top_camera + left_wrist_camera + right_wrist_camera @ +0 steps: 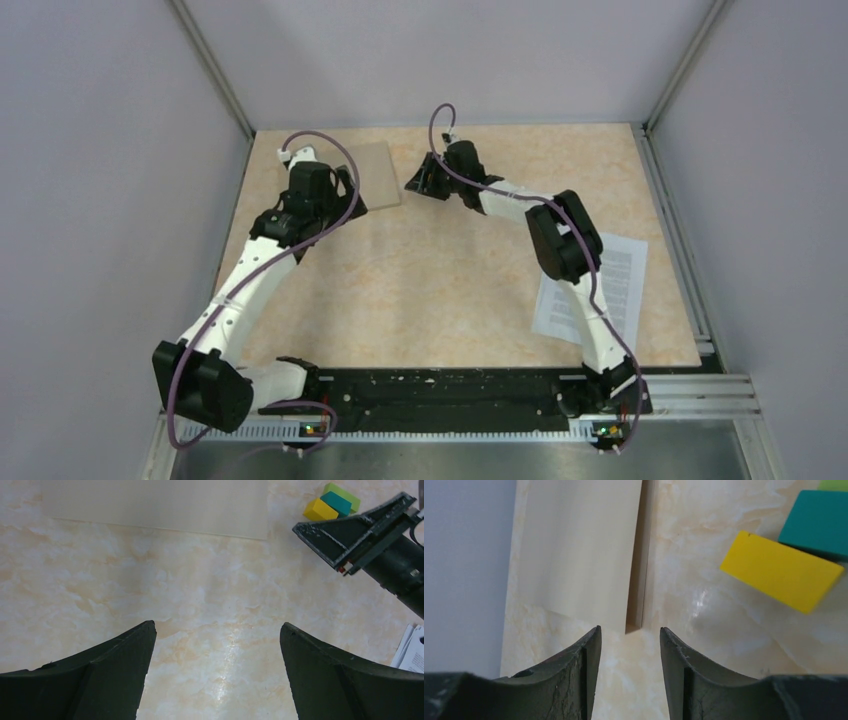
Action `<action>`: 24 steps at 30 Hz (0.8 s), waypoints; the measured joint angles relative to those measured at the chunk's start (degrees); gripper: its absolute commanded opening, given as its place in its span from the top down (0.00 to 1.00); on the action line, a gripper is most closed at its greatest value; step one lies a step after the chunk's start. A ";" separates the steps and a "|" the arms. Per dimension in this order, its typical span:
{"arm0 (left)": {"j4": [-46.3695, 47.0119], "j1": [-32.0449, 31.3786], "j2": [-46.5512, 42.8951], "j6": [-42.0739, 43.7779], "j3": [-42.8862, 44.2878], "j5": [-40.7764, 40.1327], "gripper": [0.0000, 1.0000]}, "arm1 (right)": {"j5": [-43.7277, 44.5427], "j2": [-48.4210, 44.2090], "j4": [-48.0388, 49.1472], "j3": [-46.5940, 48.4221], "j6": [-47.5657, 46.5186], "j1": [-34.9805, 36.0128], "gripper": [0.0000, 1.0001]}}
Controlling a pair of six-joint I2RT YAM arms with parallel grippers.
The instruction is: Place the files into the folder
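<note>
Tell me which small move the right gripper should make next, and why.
Probably ease the right gripper forward and shut it on the edge of the folder: its half-open jaws line up with the corner, and the files lie outside the closed folder.

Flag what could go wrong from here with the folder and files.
1. The half-open right end effector faces the thin edge of the folder, its cover barely raised; closing could pinch both leaves or slip off.
2. The yellow block and teal block lie close beside it; a sideways move may knock them.
3. The files lie far from the folder, partly hidden by the right arm in the top view, so grasping them looks awkward.
</note>
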 measured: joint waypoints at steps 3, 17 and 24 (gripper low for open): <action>-0.61 0.17 -1.03 0.24 -1.11 0.61 0.01 | -1.05 5.79 -0.24 6.19 1.42 0.15 0.56; -1.29 0.39 -2.08 1.09 -1.73 1.20 0.01 | -2.91 15.21 -2.64 18.64 4.44 2.60 0.57; -1.29 0.52 -2.08 1.14 -1.73 1.86 0.01 | -4.02 17.03 -2.54 20.48 5.81 2.99 0.61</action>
